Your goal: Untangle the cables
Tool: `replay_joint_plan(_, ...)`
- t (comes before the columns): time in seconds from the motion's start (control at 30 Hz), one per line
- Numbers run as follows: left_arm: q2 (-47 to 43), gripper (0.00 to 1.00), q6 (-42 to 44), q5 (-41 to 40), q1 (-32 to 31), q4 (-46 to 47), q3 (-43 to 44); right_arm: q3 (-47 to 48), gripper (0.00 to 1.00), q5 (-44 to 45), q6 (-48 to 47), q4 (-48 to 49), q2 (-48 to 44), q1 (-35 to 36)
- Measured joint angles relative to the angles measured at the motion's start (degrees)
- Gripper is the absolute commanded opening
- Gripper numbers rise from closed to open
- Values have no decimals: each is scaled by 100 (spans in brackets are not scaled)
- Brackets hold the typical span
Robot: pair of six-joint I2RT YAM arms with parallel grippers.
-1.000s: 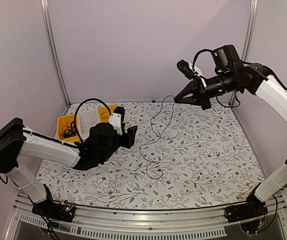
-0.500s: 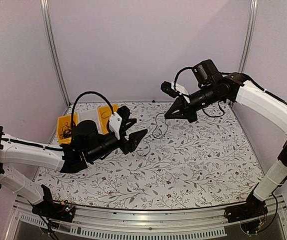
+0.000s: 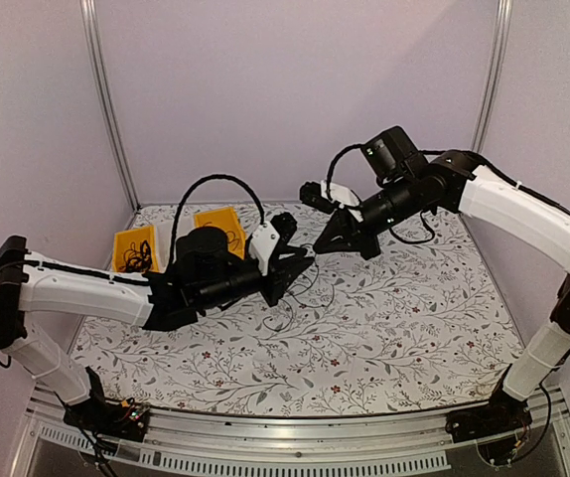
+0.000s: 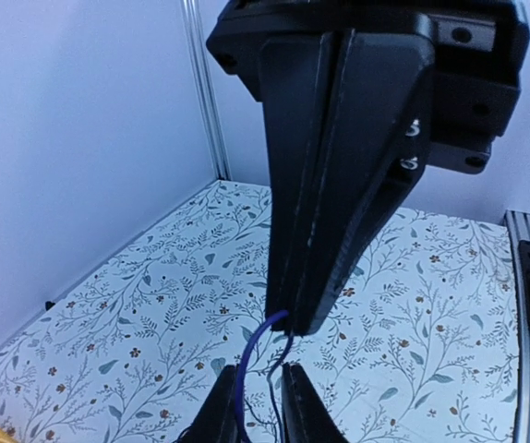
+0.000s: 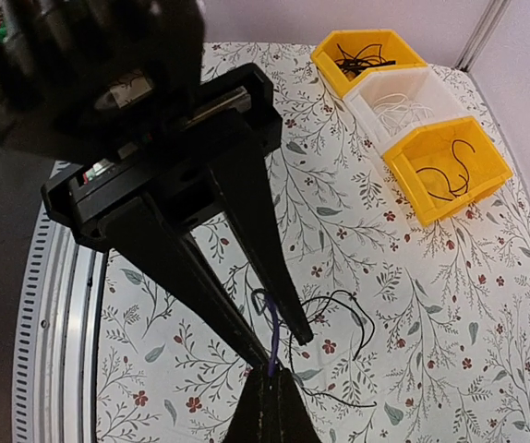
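A thin purple-blue cable (image 4: 246, 358) hangs from my right gripper (image 4: 299, 318), which is shut on its upper end. The same strand (image 5: 273, 338) rises from the right gripper (image 5: 274, 373) in the right wrist view. My left gripper (image 4: 258, 371) straddles this cable and a thin black one beside it. Its jaws stand narrowly apart, and neither visibly touches the strands. Both grippers meet above the middle of the table, the left gripper (image 3: 298, 261) just below-left of the right gripper (image 3: 322, 241). More thin black cables (image 5: 367, 325) lie in loose loops on the cloth beneath.
Two yellow bins (image 5: 365, 57) (image 5: 450, 162) holding black wires and a white bin (image 5: 411, 100) between them sit at the back left of the floral table (image 3: 414, 328). Metal frame posts (image 3: 106, 99) and lilac walls enclose the table.
The right gripper came down and leftward with the cable. The left arm swung right to meet it, and its jaws narrowed around the hanging strands.
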Motion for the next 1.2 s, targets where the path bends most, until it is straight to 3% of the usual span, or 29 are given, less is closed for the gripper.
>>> replay_joint_plan(0.07, -2, 0, 9, 20, 0, 13, 0, 0, 4, 46, -22, -4, 0, 2)
replay_joint_plan(0.17, -46, 0, -9, -11, 13, 11, -4, 0, 33, 74, -35, -17, 0, 2)
replay_joint_plan(0.37, -334, 0, -129, -103, 350, -522, 295, -278, 52, 225, -48, 81, -94, -85)
replay_joint_plan(0.77, -1161, 0, -520, -531, 1742, -1683, 1606, -3077, 56, 39, 76, 1322, -1679, -1552)
replay_joint_plan(0.9, -1167, 0, -640, -560, 2151, -2098, 2116, -3713, 58, -9, 114, 1729, -1473, -1635)
replay_joint_plan(1.2, -850, 0, -907, -254, 3077, -2509, 3355, -3840, 59, -61, 107, 2039, -866, -1648)
